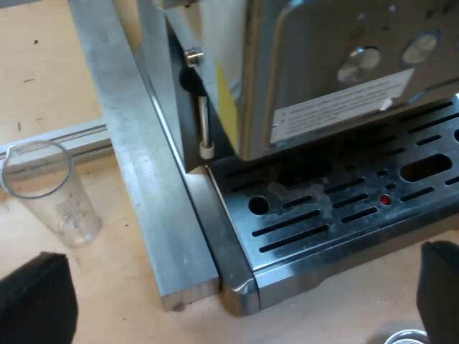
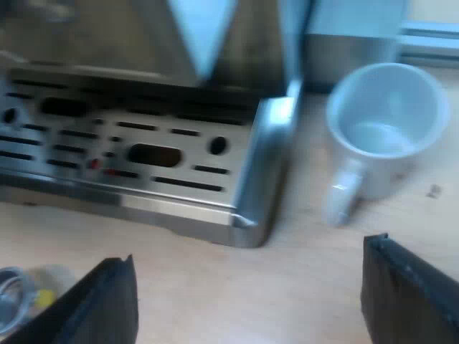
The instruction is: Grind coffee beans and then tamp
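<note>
Brushed steel is facing us: the espresso machine (image 1: 323, 72) is standing at twelve o'clock from our left gripper (image 1: 240, 279), its slotted drip tray (image 1: 323, 265) reaching toward the fingers (image 1: 36, 301), one corner nearest. We are holding this gripper's two black fingers spread wide apart, nothing between them, hovering over the pale wooden table (image 1: 43, 86). A thin metal tube with a pale tip (image 1: 204, 122) is hanging down at the machine's side, ending just above the tray's edge. A white label (image 1: 337, 104) is sitting on the machine's front, below two round silvery buttons (image 1: 358, 64). A grey metal bar (image 1: 143, 179) is lying along the machine's side, close against the tray; whether the two are touching we cannot tell. Beyond the bar, at ten o'clock from the left gripper, a clear measuring glass (image 1: 43, 190) is standing upright on the table, apart from the bar.

Our right gripper (image 2: 251, 258) is also hanging open, fingers wide and gripping nothing, over the table. A corner of the drip tray is lying at eleven o'clock from it. At one o'clock a white mug (image 2: 387, 129) is standing upright on the table, near the tray's end but apart from it, its handle pointing toward the gripper. At eight o'clock, close by one finger, a small round shiny thing (image 2: 14, 294) is lying on the table; we cannot tell what it is.
</note>
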Available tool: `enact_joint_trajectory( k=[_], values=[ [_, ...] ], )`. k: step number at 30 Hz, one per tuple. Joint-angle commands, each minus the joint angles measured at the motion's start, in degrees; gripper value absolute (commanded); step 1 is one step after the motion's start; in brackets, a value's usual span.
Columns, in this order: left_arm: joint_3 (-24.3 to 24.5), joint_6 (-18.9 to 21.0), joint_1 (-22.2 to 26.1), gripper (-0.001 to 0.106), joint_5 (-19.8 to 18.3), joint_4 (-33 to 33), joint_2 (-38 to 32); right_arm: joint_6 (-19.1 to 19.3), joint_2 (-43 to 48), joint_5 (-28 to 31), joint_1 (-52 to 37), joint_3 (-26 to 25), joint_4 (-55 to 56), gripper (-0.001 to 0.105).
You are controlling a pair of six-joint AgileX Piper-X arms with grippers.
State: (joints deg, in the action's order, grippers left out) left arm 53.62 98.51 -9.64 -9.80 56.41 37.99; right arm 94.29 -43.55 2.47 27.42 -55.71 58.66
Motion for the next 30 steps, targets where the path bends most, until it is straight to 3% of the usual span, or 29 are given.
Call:
enact_joint_trajectory(
  k=[1, 5, 7, 10, 16, 24, 30],
  values=[
    [0.5, 0.6, 0.9, 0.098, -0.4, -0.6, -0.2, 2.2, 1.0, -0.2, -2.1, -0.5, 1.7, 0.066],
    [0.5, 0.6, 2.5, 0.098, -0.4, -0.6, -0.2, 5.7, 3.0, -0.7, -6.8, 0.2, 3.4, 0.066],
    [0.6, 0.7, 6.5, 0.098, -0.4, 1.7, -0.3, 6.6, 3.6, -1.4, -8.1, 0.5, 3.6, 0.066],
    [0.6, 0.7, 6.5, 0.098, -0.4, 3.6, -0.3, 11.4, 7.3, -9.1, -19.7, 3.5, 3.7, 0.066],
    [0.6, 0.6, 6.5, 0.098, 0.3, 5.9, -2.7, 15.2, 10.9, -10.4, -24.1, 4.1, 3.7, 0.066],
    [0.6, 0.4, 6.5, 0.098, 0.6, 5.9, -11.5, 15.3, 19.5, -10.4, -24.1, 4.1, 3.7, 0.066],
    [0.6, -2.2, 6.5, 0.098, 1.0, 6.3, -19.5, 14.4, 27.0, -10.4, -24.1, 4.1, 3.7, 0.066]
  ],
)
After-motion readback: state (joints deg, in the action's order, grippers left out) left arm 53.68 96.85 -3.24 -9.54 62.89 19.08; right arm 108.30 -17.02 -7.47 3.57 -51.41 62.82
